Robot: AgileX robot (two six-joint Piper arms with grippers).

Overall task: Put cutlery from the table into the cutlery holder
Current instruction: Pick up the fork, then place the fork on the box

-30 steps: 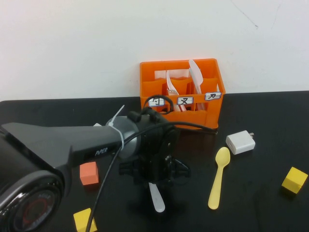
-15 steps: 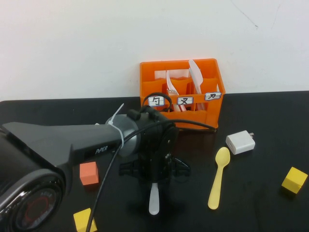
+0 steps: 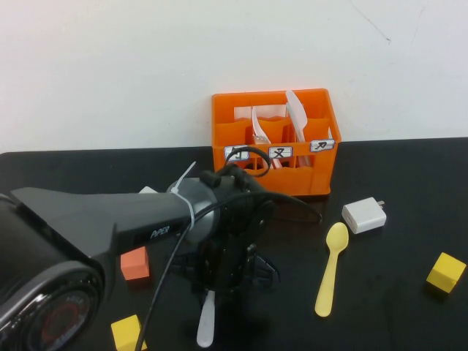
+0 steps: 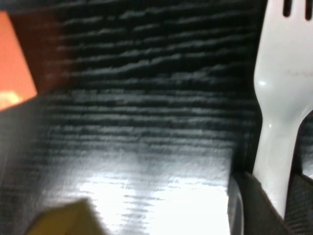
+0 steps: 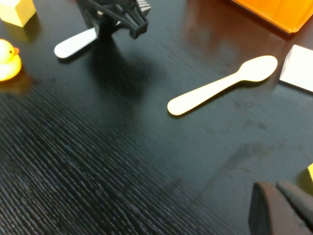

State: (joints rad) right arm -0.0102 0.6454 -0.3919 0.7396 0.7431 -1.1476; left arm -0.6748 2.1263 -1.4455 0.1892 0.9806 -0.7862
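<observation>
My left gripper is over the near middle of the table, shut on the whitish fork. The fork's handle sticks out toward the near edge. In the left wrist view the fork runs up from between the fingers, tines at the far end. The pale yellow spoon lies flat to the right of it, bowl toward the orange cutlery holder at the wall. My right gripper is shut and empty, hovering above the table near the spoon; the high view does not show it.
White flat-bladed utensils stand in the holder. A white charger lies right of the spoon and a yellow cube at far right. An orange cube and a yellow cube sit left of the arm. A yellow duck is nearby.
The left gripper has closed on the fork and shifted toward the near left. The fork's handle has swung from pointing near-right to near-left. The spoon has not moved.
</observation>
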